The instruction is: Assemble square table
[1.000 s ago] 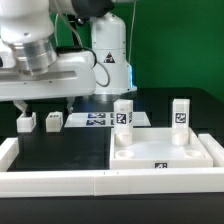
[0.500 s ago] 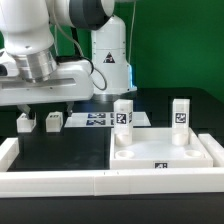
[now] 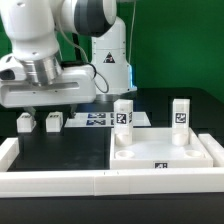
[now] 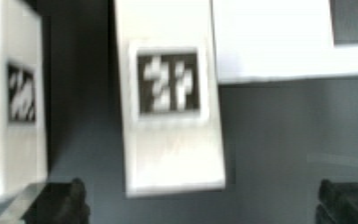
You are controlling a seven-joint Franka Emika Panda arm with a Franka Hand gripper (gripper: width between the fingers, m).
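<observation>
I see the square tabletop (image 3: 203,150) at lower right on the black counter (image 3: 60,150), two upright legs (image 3: 124,116) standing in it, two loose legs (image 3: 53,121) at middle left. My claw (image 4: 197,200) stands wide apart, clamping nothing.

Wrist view crops a blurred leg (image 4: 167,100).

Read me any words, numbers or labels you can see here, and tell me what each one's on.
No readable words or numbers anywhere.
Legs, table top, marker board: black-white square tags, patterns only, no letters.
Robot's base: dark marks, too small and blurred to read.
</observation>
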